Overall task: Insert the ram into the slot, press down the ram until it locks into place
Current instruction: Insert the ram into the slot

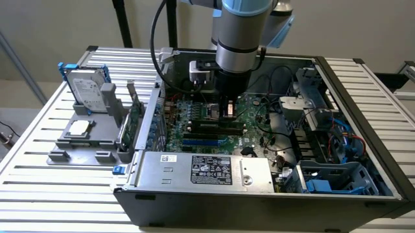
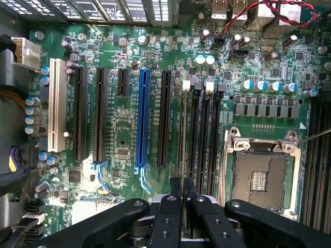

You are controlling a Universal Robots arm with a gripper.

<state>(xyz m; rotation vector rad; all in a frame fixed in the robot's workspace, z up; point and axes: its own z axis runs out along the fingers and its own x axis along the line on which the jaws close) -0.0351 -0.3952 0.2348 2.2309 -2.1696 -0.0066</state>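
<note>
My gripper (image 2: 183,182) hangs low over the motherboard inside the open computer case (image 1: 363,97). Its two black fingers (image 2: 175,194) stand close together on a thin green ram (image 2: 184,129) seen edge-on. The ram runs along the outermost of several parallel black memory slots (image 2: 199,134) with pale end latches (image 2: 209,82), beside the processor socket. The slot under the ram is mostly hidden by it, and I cannot tell how deep the ram sits. In the exterior view the gripper (image 1: 227,112) reaches straight down to the dark slots (image 1: 214,127) at the board's middle.
A blue slot (image 2: 143,119) and long black sockets lie beside the memory slots; the open processor socket (image 2: 258,175) is on the other side. A silver power supply (image 1: 207,170) fills the case front. A hard drive (image 1: 87,92) and upright green card (image 1: 134,121) stand on a grey fixture at the exterior view's left.
</note>
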